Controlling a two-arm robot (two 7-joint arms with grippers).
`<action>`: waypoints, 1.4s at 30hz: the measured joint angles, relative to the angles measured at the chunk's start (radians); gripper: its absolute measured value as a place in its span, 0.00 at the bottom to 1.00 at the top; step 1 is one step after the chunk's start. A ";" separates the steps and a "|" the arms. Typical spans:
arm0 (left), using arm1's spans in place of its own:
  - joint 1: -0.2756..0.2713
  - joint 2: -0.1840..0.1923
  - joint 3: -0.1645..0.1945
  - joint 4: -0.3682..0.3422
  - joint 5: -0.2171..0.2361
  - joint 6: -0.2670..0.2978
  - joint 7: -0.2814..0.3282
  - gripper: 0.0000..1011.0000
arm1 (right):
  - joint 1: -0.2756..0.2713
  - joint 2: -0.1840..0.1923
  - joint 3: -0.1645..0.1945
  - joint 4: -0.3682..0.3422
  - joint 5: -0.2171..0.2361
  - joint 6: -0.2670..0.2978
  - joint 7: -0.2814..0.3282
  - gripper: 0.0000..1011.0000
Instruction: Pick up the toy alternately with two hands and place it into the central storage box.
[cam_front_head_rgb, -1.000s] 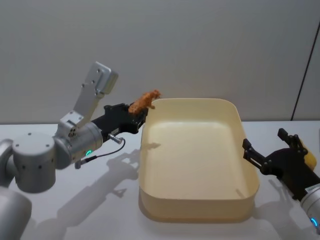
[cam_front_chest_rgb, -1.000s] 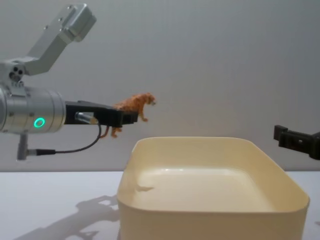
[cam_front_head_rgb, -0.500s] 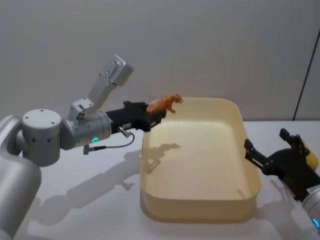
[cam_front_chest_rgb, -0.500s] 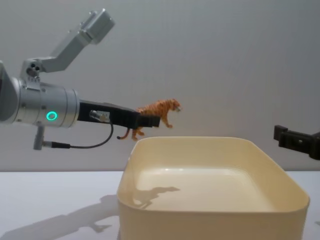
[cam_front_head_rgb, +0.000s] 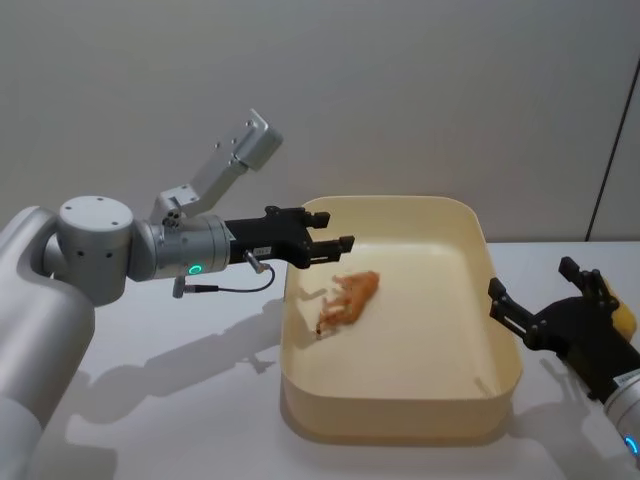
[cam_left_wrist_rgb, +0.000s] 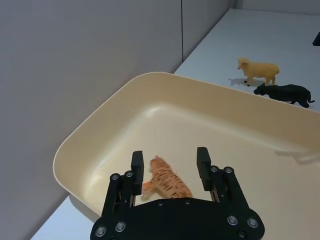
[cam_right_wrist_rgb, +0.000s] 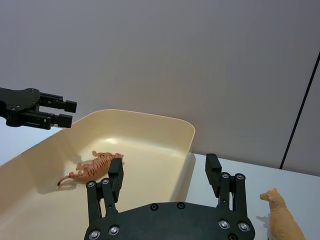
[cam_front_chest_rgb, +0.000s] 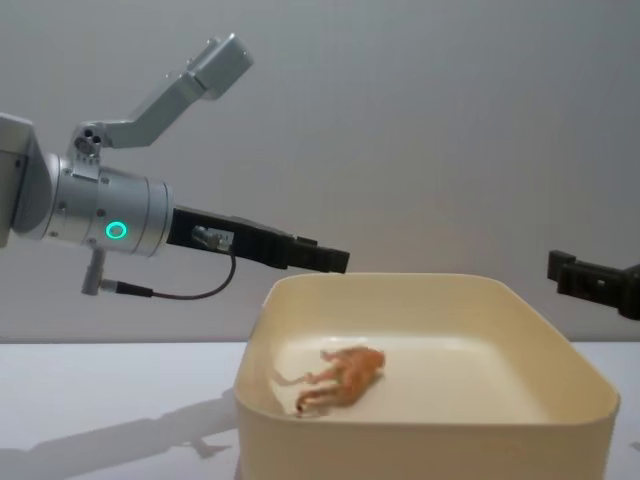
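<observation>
An orange striped tiger toy (cam_front_head_rgb: 350, 295) lies on its side on the floor of the cream-yellow central storage box (cam_front_head_rgb: 400, 418), toward its left half. My left gripper (cam_front_head_rgb: 335, 245) hovers open above the box's left rim, nothing between its fingers; in the left wrist view the tiger (cam_left_wrist_rgb: 167, 182) lies below the open left gripper (cam_left_wrist_rgb: 170, 160). My right gripper (cam_front_head_rgb: 545, 292) waits open just outside the box's right wall, low over the table. From the chest, the tiger (cam_front_chest_rgb: 345, 372) rests inside the box (cam_front_chest_rgb: 420, 450) beneath the left gripper (cam_front_chest_rgb: 335, 260).
A tan sheep toy (cam_left_wrist_rgb: 259, 70) and a black panther toy (cam_left_wrist_rgb: 282, 92) stand on the white table beyond the box's right side. The sheep stands next to my right gripper (cam_right_wrist_rgb: 165, 172). A grey wall rises behind the table.
The left gripper carried the tiger rightward over the box, then opened. The tiger dropped onto the box floor. The right arm stayed still.
</observation>
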 joint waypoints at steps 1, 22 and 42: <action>-0.003 -0.001 0.000 0.006 0.002 -0.001 -0.004 0.64 | 0.000 0.000 0.000 0.000 0.000 0.000 0.000 0.99; -0.045 -0.013 0.006 0.071 0.022 -0.015 -0.062 0.99 | 0.000 0.000 0.000 0.000 0.000 0.000 0.000 0.99; -0.052 -0.015 0.007 0.084 0.025 -0.018 -0.073 0.99 | 0.000 0.000 0.000 0.000 0.000 0.000 0.000 0.99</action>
